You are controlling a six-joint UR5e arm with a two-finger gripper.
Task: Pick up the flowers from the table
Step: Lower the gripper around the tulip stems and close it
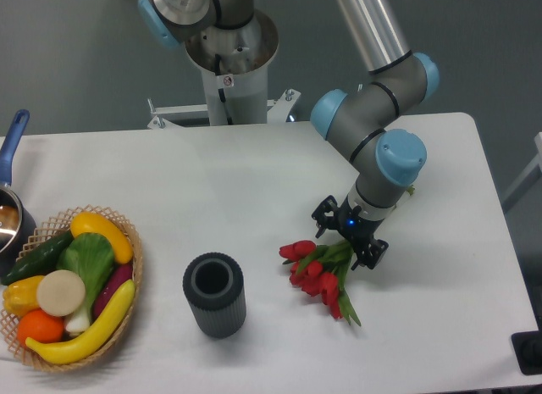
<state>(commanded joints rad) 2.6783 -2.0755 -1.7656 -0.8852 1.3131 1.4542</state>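
Even, fairly bright light falls from above. The white bench [254,191] reads slightly grey-blue, with no blown-out glare. Shadows are soft and short: a faint one under the flowers [320,271], another hugging the base of the dark cup [214,295] at lower centre. The metal arm tube at the top shows a pale sheen along its length. Focus is moderate, edges slightly soft, fine detail on the gripper [349,237] is smeared. No obvious bending at the frame edges.

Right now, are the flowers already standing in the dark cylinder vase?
No. The flowers lie flat on the table, to the right of the dark cylinder vase, which holds nothing visible.
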